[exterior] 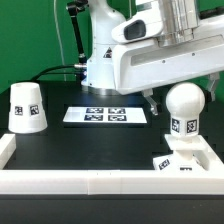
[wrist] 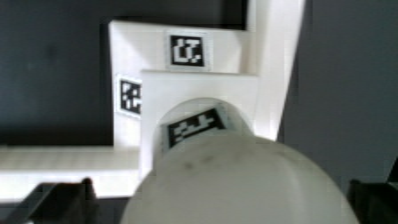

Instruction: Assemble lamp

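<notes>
The white round-topped bulb (exterior: 184, 108) stands upright on the flat base block (exterior: 180, 162) at the front of the exterior view's right, in the corner of the white wall. The cup-shaped shade (exterior: 27, 107) stands mouth down, alone, at the exterior view's left. My gripper (exterior: 166, 99) hangs over the bulb, with one dark finger (exterior: 152, 101) showing on each side of it. In the wrist view the bulb (wrist: 231, 175) fills the space between the fingers (wrist: 63, 202), with a gap on each side. The gripper (wrist: 222, 208) is open. The tagged base (wrist: 178, 55) lies beyond the bulb.
The marker board (exterior: 105, 115) lies flat in the middle of the black table. A white wall (exterior: 80, 182) runs along the front and left edges and shows in the wrist view (wrist: 276, 60) beside the base. The robot pedestal (exterior: 100, 65) stands behind the marker board.
</notes>
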`<state>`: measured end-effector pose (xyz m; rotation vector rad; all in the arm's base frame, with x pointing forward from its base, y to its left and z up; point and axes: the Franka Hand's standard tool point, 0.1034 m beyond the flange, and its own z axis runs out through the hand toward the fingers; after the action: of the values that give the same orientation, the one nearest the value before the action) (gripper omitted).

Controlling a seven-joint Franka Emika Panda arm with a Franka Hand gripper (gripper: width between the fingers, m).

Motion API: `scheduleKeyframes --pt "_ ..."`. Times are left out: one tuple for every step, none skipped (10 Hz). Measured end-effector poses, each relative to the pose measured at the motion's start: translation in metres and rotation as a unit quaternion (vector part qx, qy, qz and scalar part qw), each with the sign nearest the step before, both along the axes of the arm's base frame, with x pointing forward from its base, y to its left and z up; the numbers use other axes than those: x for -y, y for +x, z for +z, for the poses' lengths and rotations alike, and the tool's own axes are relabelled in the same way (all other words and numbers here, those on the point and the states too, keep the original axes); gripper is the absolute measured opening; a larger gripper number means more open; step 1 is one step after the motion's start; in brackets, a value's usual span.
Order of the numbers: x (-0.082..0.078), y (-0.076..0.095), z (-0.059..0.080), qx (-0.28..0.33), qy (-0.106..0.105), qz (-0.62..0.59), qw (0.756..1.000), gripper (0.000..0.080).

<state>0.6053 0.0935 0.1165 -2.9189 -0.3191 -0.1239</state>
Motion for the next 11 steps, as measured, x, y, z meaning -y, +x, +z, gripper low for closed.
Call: scheduleKeyframes --pt "0.0 0.0 0.0 0.007 -0.006 0.033 0.999 0.0699" --pt "0.001 0.0 0.0 0.017 -0.015 0.085 0.996 0.0699" --pt "-0.001 0.0 0.0 0.027 -0.024 0.134 0.99 0.0699" --pt "-0.002 0.0 0.0 0.033 -0.03 0.168 0.985 0.0699" --pt "-0.003 0.0 0.001 0.039 -0.037 0.2 0.978 0.0699" --pt "-0.007 0.001 0.002 0.049 -0.047 0.246 0.967 0.0699" --pt "-0.011 0.001 0.002 0.054 -0.048 0.273 0.959 0.0699" --pt "-0.009 0.002 0.002 0.06 -0.05 0.308 0.948 0.0699" --pt "-0.005 0.001 0.002 0.063 -0.051 0.354 0.932 0.0699" --pt "-0.003 0.003 0.003 0.069 -0.052 0.388 0.918 0.0699" --pt "-0.003 0.004 0.003 0.07 -0.056 0.401 0.912 0.0699"
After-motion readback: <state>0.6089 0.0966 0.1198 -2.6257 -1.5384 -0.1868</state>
